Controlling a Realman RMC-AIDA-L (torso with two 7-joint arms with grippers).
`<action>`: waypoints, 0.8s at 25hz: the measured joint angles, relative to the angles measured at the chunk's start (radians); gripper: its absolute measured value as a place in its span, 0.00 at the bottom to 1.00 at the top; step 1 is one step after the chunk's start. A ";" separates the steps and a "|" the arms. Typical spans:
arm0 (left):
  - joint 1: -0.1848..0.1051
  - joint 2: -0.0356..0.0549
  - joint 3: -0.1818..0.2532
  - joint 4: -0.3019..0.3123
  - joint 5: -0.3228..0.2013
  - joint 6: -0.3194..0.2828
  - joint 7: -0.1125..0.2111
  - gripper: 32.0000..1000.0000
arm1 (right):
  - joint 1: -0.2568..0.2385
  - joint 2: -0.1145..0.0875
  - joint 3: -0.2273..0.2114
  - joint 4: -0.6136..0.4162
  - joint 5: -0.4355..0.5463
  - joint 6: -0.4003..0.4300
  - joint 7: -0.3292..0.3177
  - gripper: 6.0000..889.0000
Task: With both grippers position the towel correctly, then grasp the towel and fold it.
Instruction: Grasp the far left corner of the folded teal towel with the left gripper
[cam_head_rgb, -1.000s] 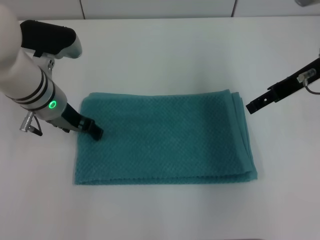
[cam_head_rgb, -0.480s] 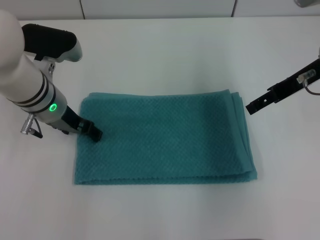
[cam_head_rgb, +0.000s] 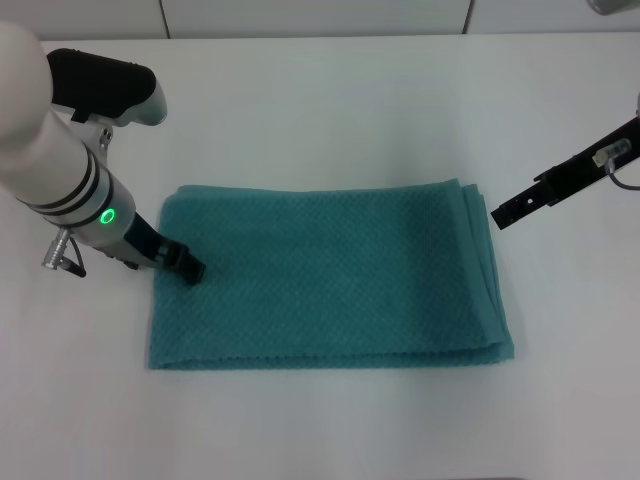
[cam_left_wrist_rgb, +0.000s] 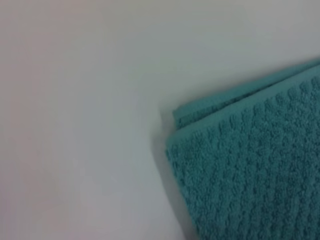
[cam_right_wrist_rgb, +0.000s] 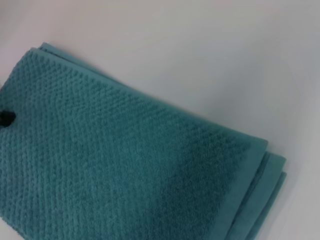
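Observation:
The teal waffle-weave towel (cam_head_rgb: 330, 275) lies flat and folded on the white table (cam_head_rgb: 330, 110), with layered edges at its right side. My left gripper (cam_head_rgb: 192, 267) is shut, and its black tip rests on top of the towel near the left edge. The right wrist view shows that tip (cam_right_wrist_rgb: 6, 117) as a dark spot on the towel (cam_right_wrist_rgb: 125, 165). My right gripper (cam_head_rgb: 500, 215) is shut and holds nothing. It hovers just right of the towel's far right corner, clear of the cloth. In the left wrist view, a layered corner of the towel (cam_left_wrist_rgb: 250, 175) lies on the table.
White table surface surrounds the towel on all sides. A wall panel edge (cam_head_rgb: 320, 20) runs along the far side of the table.
The left arm has shifted slightly and its tip has stayed near the towel's left edge. The towel and the right gripper have not moved.

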 joint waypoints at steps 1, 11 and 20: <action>0.000 -0.0001 0.000 0.000 0.000 0.000 0.000 0.85 | 0.000 0.000 0.000 0.000 0.000 0.000 0.000 0.97; -0.001 -0.0010 0.000 -0.001 -0.001 0.000 0.000 0.84 | 0.000 -0.001 0.000 0.000 0.000 0.001 0.000 0.97; -0.001 0.0000 0.000 -0.001 -0.003 0.002 0.001 0.61 | 0.000 0.000 0.000 0.000 0.000 0.001 0.000 0.97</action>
